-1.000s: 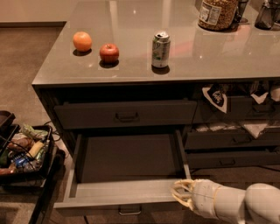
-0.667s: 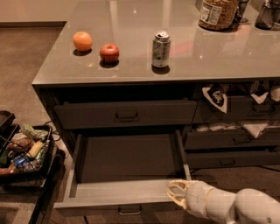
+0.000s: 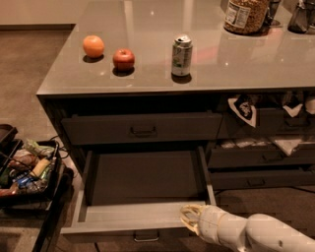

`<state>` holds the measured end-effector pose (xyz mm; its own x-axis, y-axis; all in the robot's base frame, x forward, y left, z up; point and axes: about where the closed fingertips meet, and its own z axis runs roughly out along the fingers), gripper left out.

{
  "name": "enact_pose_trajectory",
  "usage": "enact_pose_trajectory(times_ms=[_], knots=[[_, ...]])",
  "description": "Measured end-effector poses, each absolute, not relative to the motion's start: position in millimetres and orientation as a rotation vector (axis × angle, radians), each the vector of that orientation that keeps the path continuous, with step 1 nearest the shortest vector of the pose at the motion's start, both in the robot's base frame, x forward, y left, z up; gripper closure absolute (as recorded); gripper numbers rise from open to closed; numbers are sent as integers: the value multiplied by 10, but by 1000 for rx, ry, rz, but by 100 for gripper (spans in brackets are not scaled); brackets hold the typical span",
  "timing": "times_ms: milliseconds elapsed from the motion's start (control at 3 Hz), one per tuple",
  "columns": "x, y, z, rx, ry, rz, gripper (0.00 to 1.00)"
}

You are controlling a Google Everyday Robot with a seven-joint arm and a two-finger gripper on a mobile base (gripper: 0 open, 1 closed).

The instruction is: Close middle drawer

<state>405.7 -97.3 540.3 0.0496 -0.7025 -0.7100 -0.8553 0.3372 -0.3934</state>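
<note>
The middle drawer (image 3: 129,215) is pulled far out of the cabinet. Its plain grey inside (image 3: 147,177) holds nothing, and its small bar handle (image 3: 146,237) shows at the bottom edge of the front. My gripper (image 3: 191,219), on a white arm coming from the lower right, sits at the top edge of the drawer front near its right end, touching or almost touching it. The top drawer (image 3: 142,129) above is shut.
On the counter (image 3: 147,78) stand an orange (image 3: 93,46), an apple (image 3: 123,59), a drink can (image 3: 181,55) and a jar (image 3: 244,15). A black bin of snacks (image 3: 27,170) stands on the floor at the left. More drawers (image 3: 261,157) are at the right.
My gripper has slid a little to the left along the drawer front. The drawer is still pulled out about as far as before.
</note>
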Motion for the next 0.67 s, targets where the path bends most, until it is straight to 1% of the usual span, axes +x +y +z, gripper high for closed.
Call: enact_pose_trajectory(times_ms=[333, 667], knots=[[4090, -909, 5020, -1393, 1759, 270, 100], [4010, -834, 4621, -1365, 1821, 323, 100]])
